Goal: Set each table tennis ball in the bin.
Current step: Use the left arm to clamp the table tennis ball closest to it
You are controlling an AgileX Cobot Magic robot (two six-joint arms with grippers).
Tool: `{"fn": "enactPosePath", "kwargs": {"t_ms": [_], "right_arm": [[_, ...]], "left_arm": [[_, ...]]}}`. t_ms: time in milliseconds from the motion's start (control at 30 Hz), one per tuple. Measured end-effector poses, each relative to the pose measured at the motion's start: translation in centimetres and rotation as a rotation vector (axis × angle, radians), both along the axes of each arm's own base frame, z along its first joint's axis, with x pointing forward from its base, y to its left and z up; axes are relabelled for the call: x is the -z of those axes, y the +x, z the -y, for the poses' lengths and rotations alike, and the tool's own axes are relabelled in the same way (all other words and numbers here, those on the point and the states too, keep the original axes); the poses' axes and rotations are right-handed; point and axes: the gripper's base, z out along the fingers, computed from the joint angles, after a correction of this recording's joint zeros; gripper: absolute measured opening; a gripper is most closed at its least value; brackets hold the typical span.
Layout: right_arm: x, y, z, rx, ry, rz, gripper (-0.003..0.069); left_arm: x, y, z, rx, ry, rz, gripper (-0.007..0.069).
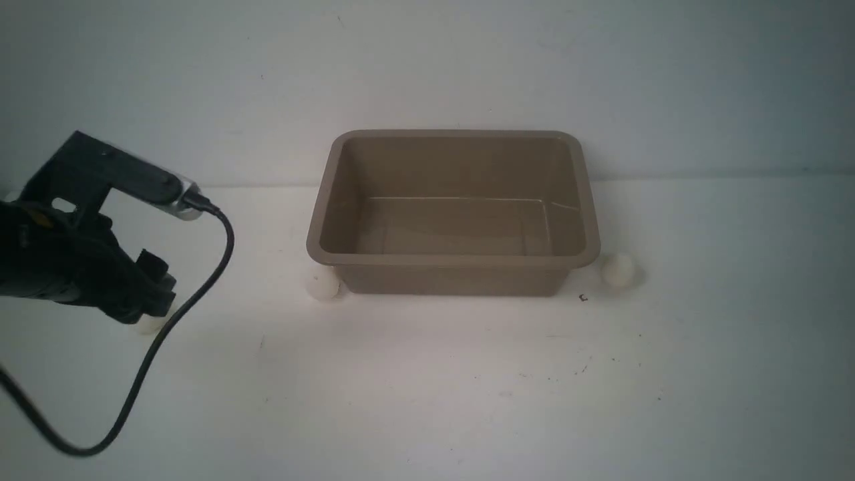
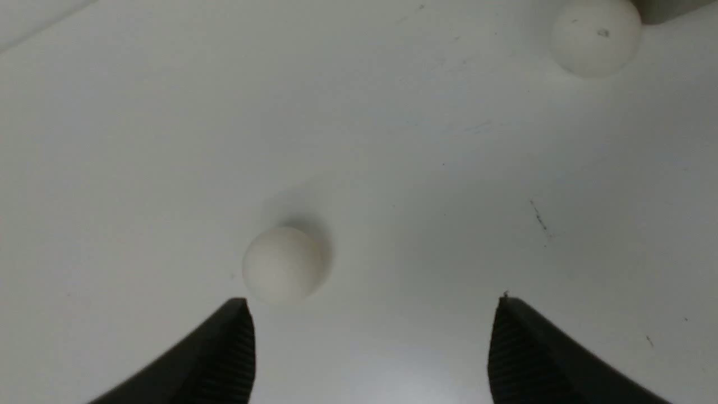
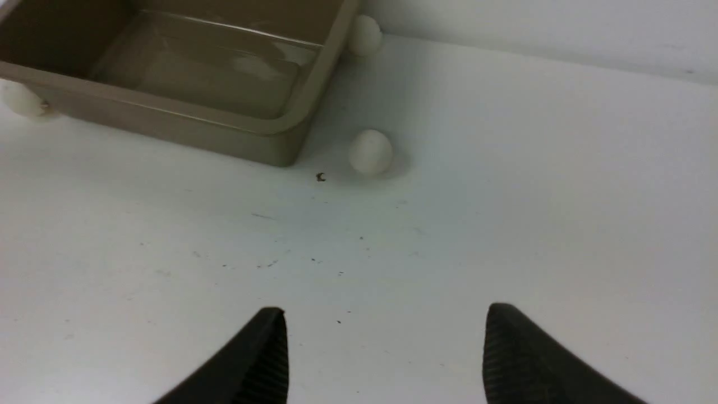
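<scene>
Count: one bin (image 1: pixel 454 257) and four table tennis balls, all on the counter (image 1: pixel 427 387) outside the bin.

The front view shows three:
- the left-corner ball (image 1: pixel 322 284)
- the right-side ball (image 1: pixel 618 270)
- the near ball (image 2: pixel 283 264), just ahead of the left gripper (image 2: pixel 373 314)

Only the right wrist view shows the fourth ball (image 3: pixel 364 33), just beside the bin's far right corner.

The fingers of the left gripper and the right gripper (image 3: pixel 384 320) are spread and hold nothing.

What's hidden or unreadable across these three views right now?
1. Front view: the small white matte ball under the left gripper is mostly covered by the black gripper body.
2. Front view: the taupe plastic bin hides a second ball by its far right corner; only the right wrist view shows it.
3. Front view: the right gripper is out of frame.
4. The tiny dark mark beside the bin is too small to identify.
</scene>
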Motion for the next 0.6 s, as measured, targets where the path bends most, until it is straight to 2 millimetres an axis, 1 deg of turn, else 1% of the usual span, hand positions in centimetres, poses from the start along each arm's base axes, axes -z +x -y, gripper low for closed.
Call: {"fn": "enactPosePath", "kwargs": {"t_ms": [67,100,200,233,300,467,600], "right_arm": [[0.0,0.0,-0.3,-0.027,0.015,0.003,0.0429],[0.0,0.0,-0.3,-0.029,0.016,0.004,0.0429],[-0.1,-0.1,-0.4,-0.045,0.024,0.007,0.0429],[-0.1,-0.1,-0.5,-0.048,0.024,0.007,0.0429],[-0.1,-0.1,-0.5,-0.050,0.022,0.009,0.0429],[-0.1,-0.1,-0.5,-0.055,0.024,0.010,0.0429],[-0.1,-0.1,-0.5,-0.055,0.026,0.010,0.0429]], "left_arm": [[0.8,1.8,0.0,-0.002,-0.004,-0.031,0.0499],[0.6,1.9,0.0,-0.002,-0.005,-0.027,0.0499],[1.5,4.2,-0.4,-0.032,-0.027,-0.085,0.0499],[1.7,4.9,-0.8,-0.050,-0.035,-0.107,0.0499],[2.1,5.8,-1.7,-0.092,-0.055,-0.158,0.0499],[1.9,5.9,-3.6,-0.193,-0.101,-0.199,0.0499],[2.3,5.7,-3.8,-0.207,-0.115,-0.239,0.0499]]}}
